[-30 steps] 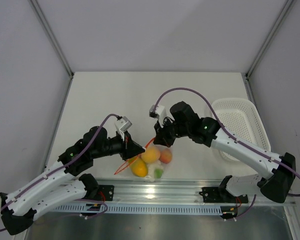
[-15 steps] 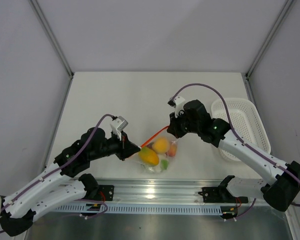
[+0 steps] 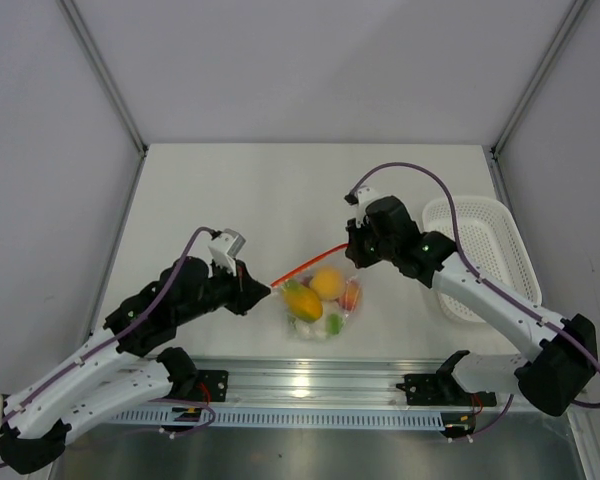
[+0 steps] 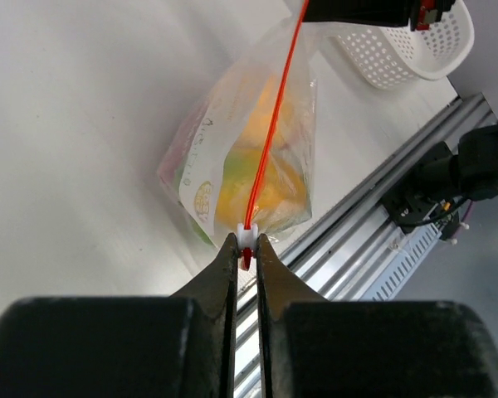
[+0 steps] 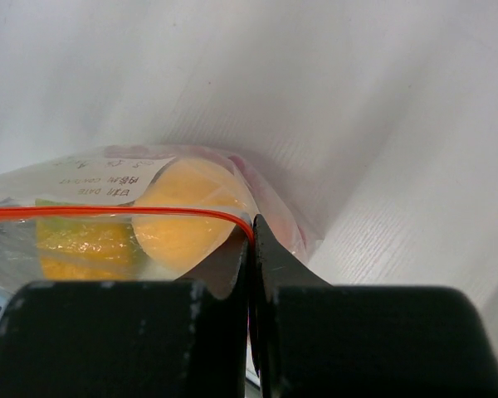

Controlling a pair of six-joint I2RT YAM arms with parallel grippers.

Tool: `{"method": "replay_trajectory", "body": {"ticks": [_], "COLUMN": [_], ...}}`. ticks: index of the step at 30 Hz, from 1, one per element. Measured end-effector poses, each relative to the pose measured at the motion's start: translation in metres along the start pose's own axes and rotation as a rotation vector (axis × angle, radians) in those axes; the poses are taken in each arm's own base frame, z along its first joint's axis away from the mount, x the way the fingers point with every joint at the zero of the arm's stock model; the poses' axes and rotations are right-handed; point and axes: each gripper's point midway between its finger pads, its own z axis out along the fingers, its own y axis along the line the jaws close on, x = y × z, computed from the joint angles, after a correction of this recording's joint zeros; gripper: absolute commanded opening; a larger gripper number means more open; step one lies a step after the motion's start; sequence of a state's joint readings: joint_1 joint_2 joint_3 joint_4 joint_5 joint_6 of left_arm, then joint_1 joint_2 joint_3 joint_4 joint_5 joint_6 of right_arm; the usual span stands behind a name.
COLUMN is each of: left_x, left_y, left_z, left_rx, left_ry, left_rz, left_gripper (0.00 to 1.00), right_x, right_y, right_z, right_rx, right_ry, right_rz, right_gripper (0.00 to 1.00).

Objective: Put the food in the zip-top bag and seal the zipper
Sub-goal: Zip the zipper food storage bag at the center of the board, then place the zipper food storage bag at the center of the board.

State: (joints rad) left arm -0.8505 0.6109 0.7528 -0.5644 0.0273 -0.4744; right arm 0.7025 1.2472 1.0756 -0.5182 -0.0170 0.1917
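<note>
Near the middle of the table's front edge, the left gripper (image 3: pixel 264 291) is pinched shut on the small white end of the zipper (image 3: pixel 310 264). The right gripper (image 3: pixel 351 250) is clamped just as tightly on the strip's opposite end. The red-orange line runs taut between them, rising toward the right arm. The zip-top bag (image 3: pixel 322 312) sags beneath it with the food (image 3: pixel 326 284) bunched inside: orange and yellow fruits, a red piece and a white-green one. Whether the bag's bottom touches the table (image 3: pixel 230 190) cannot be told, nor whether the mouth is pressed shut along its whole length. The main risk, as I judge it, is the thin strip slipping out of one pinch if the arms pull further apart. The loaded bag would then swing down and could spill through any unsealed gap. The left arm lies low, reaching from the front-left corner with its wrist nearly level. The right arm arches in from the front-right corner past the white basket (image 3: pixel 480 255), its wrist tipped downward.
</note>
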Motion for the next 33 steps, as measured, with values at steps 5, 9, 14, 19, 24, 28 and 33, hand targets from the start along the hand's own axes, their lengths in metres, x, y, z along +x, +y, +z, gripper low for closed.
{"method": "replay_trajectory", "body": {"ticks": [5,9,14,19,24,28,33], "left_x": [-0.006,-0.016,-0.052,-0.072,-0.074,-0.050,-0.035], "left_y": [0.014,0.031,0.040,0.033,0.015,0.008,0.002], "left_z": [0.002,0.003,-0.001,-0.009,-0.011,-0.007,-0.001], "left_rx": [-0.086,-0.196,-0.305,-0.281,-0.173,-0.079,-0.029], "left_ry": [-0.030,-0.067,-0.158,-0.237,-0.263,-0.240,-0.194], "left_rz": [-0.017,-0.026,-0.030,-0.042,-0.058,-0.080,-0.107], "left_gripper": [0.62,0.99,0.99,0.99,1.00,0.99,0.99], "right_x": [-0.001,0.000,-0.010,-0.017,-0.016,-0.013,-0.012], "right_y": [-0.003,-0.019,-0.036,-0.063,-0.092,-0.112,-0.125], "right_z": [0.005,0.020,0.041,0.067,0.081,0.089,0.089], "right_rx": [0.018,0.079,0.129,0.182,0.232,0.277,0.333], "right_ry": [0.006,0.033,0.052,0.074,0.092,0.101,0.102], "right_rz": [0.001,0.012,0.031,0.054,0.103,0.120,0.114], "right_gripper": [0.00,0.00,0.00,0.03,0.43,0.76,1.00]}}
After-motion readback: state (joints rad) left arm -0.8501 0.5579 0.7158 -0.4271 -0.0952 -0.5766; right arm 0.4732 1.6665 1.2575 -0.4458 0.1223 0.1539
